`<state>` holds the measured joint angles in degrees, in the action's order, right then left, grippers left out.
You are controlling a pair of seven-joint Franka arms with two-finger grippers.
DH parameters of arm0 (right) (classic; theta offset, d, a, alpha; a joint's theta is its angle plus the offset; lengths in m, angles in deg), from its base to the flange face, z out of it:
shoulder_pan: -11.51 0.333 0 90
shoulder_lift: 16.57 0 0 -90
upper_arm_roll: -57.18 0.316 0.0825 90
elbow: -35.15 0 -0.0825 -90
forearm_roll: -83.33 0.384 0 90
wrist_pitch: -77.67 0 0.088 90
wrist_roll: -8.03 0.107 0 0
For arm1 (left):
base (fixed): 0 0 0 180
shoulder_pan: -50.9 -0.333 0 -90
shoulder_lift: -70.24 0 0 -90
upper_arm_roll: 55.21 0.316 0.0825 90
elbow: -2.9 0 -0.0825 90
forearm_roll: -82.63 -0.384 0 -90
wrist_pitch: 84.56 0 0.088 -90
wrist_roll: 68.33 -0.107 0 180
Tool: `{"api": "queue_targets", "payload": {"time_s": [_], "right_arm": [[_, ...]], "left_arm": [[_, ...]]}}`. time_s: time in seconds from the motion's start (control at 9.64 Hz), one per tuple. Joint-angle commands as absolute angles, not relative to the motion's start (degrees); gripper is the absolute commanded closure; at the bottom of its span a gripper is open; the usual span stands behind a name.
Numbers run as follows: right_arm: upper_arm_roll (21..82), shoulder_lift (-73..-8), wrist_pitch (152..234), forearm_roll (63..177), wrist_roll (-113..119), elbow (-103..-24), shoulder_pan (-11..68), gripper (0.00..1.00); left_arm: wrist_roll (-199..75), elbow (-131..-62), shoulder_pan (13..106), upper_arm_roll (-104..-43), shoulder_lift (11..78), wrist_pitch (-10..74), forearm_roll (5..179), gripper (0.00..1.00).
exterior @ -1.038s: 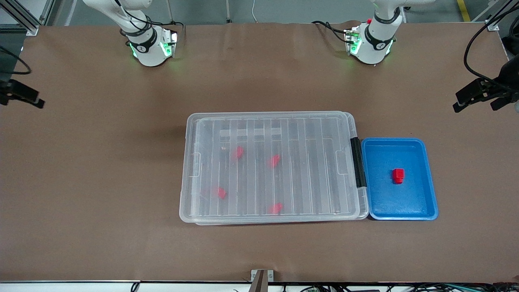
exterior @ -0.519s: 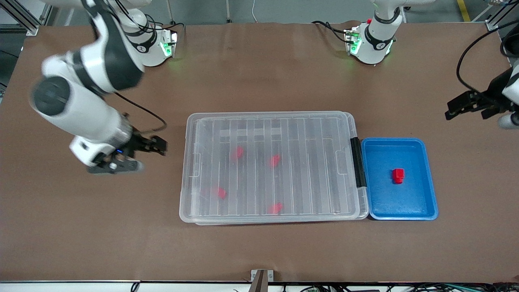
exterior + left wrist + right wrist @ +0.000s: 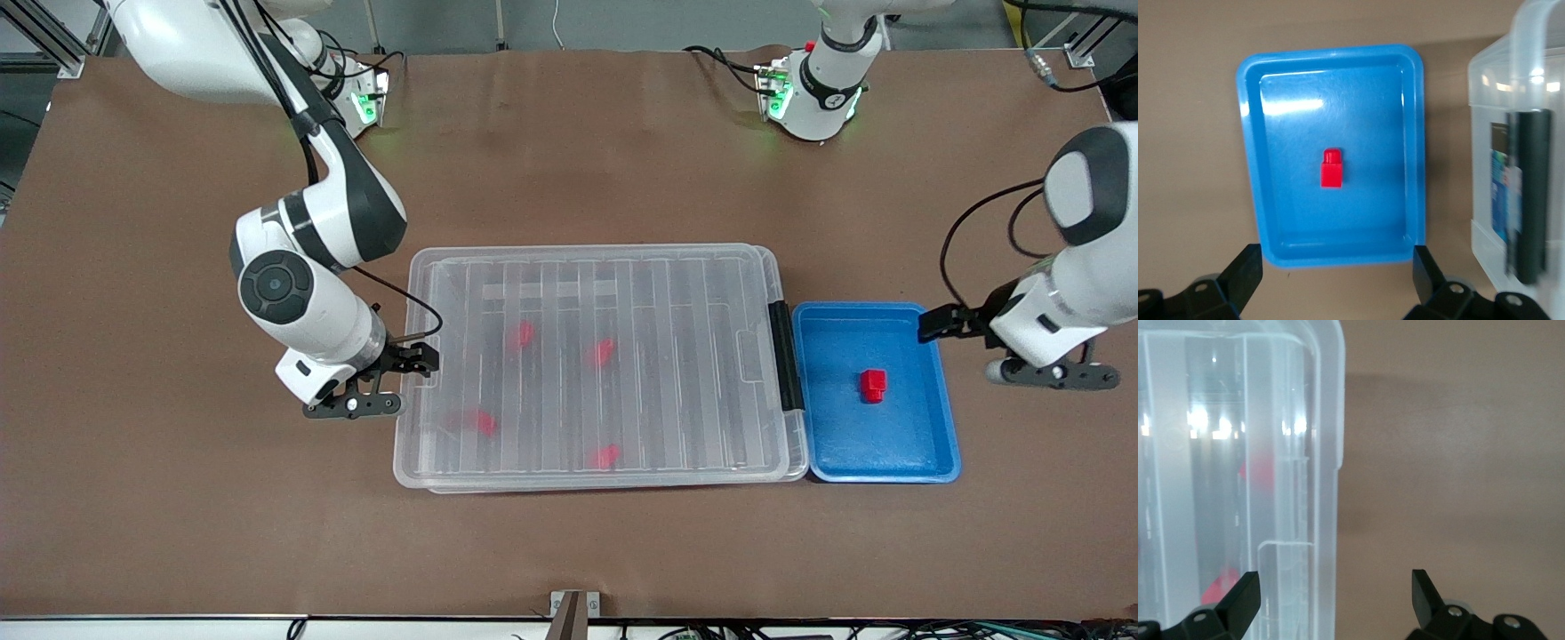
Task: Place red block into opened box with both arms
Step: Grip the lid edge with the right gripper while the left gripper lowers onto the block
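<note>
- Red block [image 3: 873, 384] lies alone in the blue tray [image 3: 942, 444], which sits just beside the clip end of the box [image 3: 418, 462], toward the left arm's end of the desk [image 3: 569, 551].
- Both arms have swung in over the last second. A second ago neither hovered by the box.
- Right pincer [image 3: 418, 358] now hangs over the short edge of the box at the right arm's end of the desk, jaws spread and holding nothing.
- Left pincer [image 3: 944, 322] now sits over the outer rim of the tray, likewise released and empty. Its wrist view frames the block between the fingertips [image 3: 1245, 270].
- Judged from this, the approach is under way. The ribbed lid [image 3: 676, 267] appears still on, so the box likely needs opening first.
- Four other red blocks [image 3: 520, 334] show only as blurs through the clear lid.
- The black clip [image 3: 785, 356] shows, but whether it is latched cannot be told.
- The left arm is cut off by the picture's edge.
</note>
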<state>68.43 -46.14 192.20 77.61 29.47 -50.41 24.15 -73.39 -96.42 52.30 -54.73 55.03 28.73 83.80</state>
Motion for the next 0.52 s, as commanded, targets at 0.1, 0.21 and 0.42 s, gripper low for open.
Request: {"api": "queue_targets", "payload": {"time_s": [0.1,0.21,0.42], "right_arm": [[69.0,-48.3,193.7,73.3,29.8,-49.7,23.2,0.0],[69.0,-48.5,193.7,72.8,29.7,-49.7,23.1,0.0],[69.0,-48.6,193.4,72.1,26.1,-49.7,21.6,0.0]], "left_arm": [[-73.3,-105.1,51.6,-54.3,48.4,45.0,84.3,0.0],[-73.2,-105.3,51.3,-54.2,45.7,48.1,84.4,0.0],[-71.0,-105.6,51.0,-53.7,40.8,52.9,84.5,0.0]]}}
